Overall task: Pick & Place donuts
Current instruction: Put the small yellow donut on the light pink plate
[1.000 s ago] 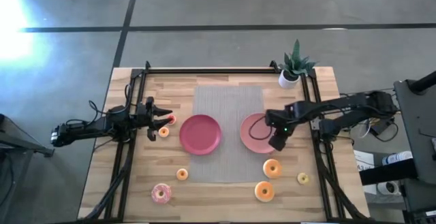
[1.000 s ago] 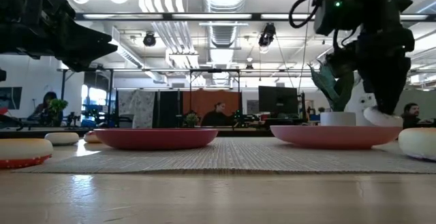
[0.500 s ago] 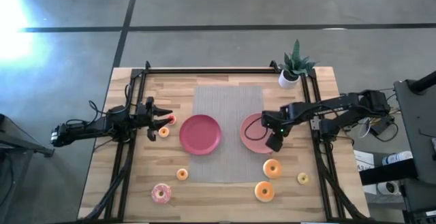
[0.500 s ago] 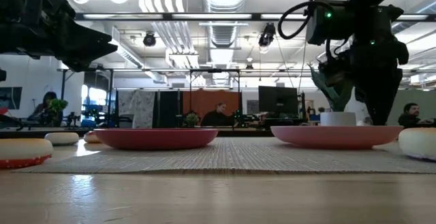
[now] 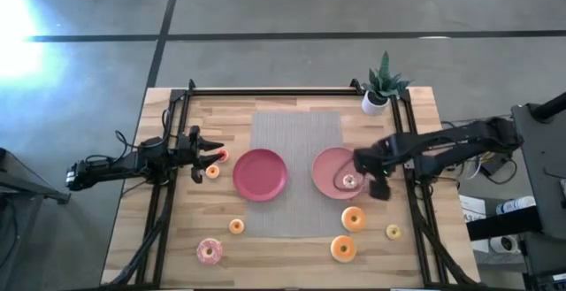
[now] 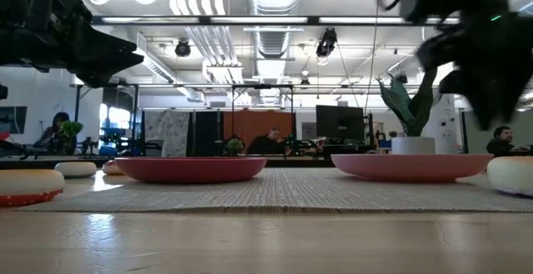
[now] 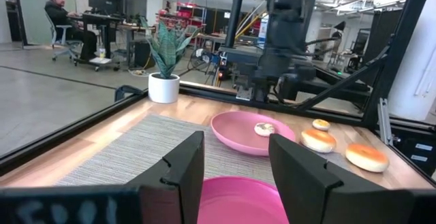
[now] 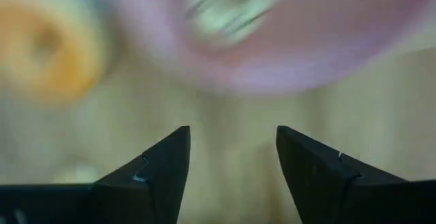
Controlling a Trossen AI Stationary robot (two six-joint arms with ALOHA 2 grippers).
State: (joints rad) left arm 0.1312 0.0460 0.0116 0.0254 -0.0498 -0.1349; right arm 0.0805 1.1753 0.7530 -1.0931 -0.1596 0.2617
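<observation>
Nearest you along the front of the table (image 5: 292,105), note three donuts: a pink-iced donut (image 5: 210,252), a small orange donut (image 5: 236,226) and a large orange donut (image 5: 343,248). Just behind these lie a second large orange donut (image 5: 354,218) and a small yellow donut (image 5: 393,232).

In the middle band, two pink plates sit on the grey mat (image 5: 296,141). The left plate (image 5: 260,174) carries nothing visible. The right plate (image 5: 329,163) holds one small pale-iced donut (image 5: 349,182), lying free near the plate's front edge, as the left wrist view confirms (image 7: 264,129).

Observe the right gripper (image 5: 380,185) just beside that plate's right rim, over bare wood. Its fingers (image 8: 163,166) stand wide apart and hold nothing.

At the left, the left gripper (image 5: 202,156) hovers above the table, near a small orange donut (image 5: 212,172) and a small red donut (image 5: 222,156). Its fingers (image 7: 184,166) are spread with nothing between them.

Farthest back, a potted plant (image 5: 382,86) stands at the right rear corner. Beyond the table, a seated person (image 7: 68,23) works at a desk.
</observation>
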